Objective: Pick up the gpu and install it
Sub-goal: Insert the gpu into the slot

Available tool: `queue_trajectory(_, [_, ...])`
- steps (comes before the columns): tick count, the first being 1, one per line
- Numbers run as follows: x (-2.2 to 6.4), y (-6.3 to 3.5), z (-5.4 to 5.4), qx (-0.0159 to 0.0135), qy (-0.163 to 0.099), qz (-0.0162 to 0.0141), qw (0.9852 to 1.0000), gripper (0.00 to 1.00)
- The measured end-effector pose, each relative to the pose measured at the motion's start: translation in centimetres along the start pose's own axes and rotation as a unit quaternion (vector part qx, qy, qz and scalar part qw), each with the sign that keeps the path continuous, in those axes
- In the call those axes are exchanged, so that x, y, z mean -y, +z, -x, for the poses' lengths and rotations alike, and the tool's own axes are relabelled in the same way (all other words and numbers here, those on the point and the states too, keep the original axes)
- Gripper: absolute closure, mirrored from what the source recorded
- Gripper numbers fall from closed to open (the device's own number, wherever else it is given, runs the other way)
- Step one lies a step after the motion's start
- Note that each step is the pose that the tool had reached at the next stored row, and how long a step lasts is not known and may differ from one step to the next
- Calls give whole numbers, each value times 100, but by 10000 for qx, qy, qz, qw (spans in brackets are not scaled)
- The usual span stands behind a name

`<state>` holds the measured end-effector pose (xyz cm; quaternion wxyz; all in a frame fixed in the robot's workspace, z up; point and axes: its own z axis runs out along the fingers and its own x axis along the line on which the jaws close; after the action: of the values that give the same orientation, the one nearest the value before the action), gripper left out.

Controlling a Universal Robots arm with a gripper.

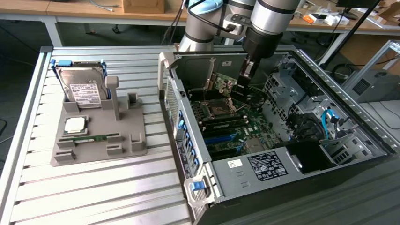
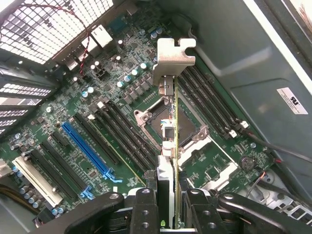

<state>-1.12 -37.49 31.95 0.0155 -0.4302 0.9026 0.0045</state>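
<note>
Gripping gpu [image 2: 171,146] edge-on, long axis away from fingers [image 2: 144,209] — bracket [image 2: 171,56] farthest, above motherboard [image 2: 97,126]

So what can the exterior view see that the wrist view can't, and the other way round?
Exterior view: a hard drive standing in a gray holder on the slatted table, beside the open computer case. Wrist view: the silver bracket up close, plus thin red and black wires. Both: the pincer gripping the gpu over the green motherboard.
</note>
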Motion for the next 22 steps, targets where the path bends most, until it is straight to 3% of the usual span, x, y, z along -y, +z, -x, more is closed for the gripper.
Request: queue_trajectory(22, [0,0,0,1,-240,8,9997,73])
